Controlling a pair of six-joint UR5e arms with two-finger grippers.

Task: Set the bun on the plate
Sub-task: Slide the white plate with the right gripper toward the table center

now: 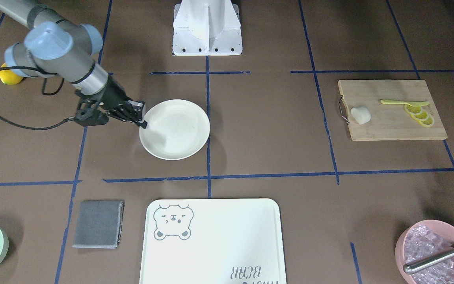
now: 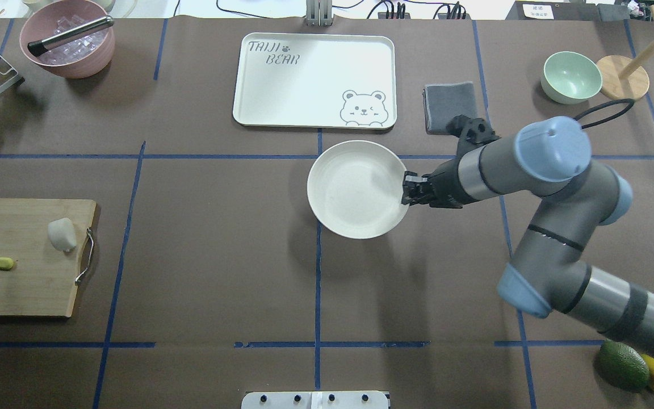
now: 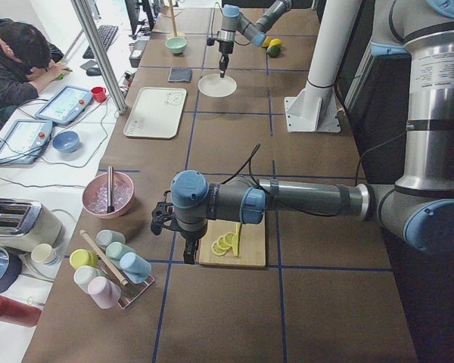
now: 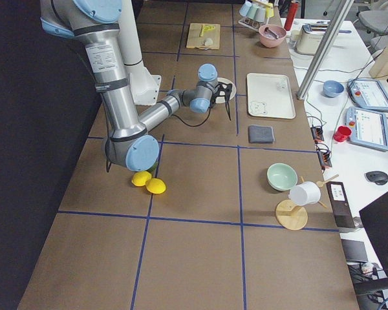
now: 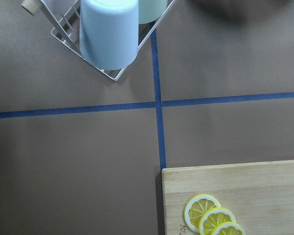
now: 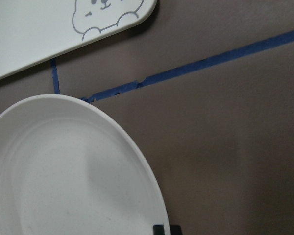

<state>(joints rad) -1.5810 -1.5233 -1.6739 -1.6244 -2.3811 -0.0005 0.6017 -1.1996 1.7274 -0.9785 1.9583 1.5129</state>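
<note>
The small white bun (image 2: 62, 234) lies on a wooden cutting board (image 2: 20, 284) at the table's left end, next to lemon slices (image 1: 420, 114); the front view shows the bun (image 1: 361, 114) there too. Held in the air above mid-table is the round cream plate (image 2: 355, 190), with nothing on it. My right gripper (image 2: 407, 190) hangs at the plate's right rim, fingers closed on it; the right wrist view looks down on that plate rim (image 6: 137, 147). My left gripper (image 3: 188, 253) shows only in the left side view, off the board's outer end, and I cannot tell its state.
The bear tray (image 2: 315, 79) and a folded grey cloth (image 2: 449, 105) lie beyond the plate. A green bowl (image 2: 570, 75) stands far right, a pink bowl of ice (image 2: 68, 42) far left. A cup rack (image 5: 108, 34) stands near the board. A person (image 3: 15, 60) sits alongside.
</note>
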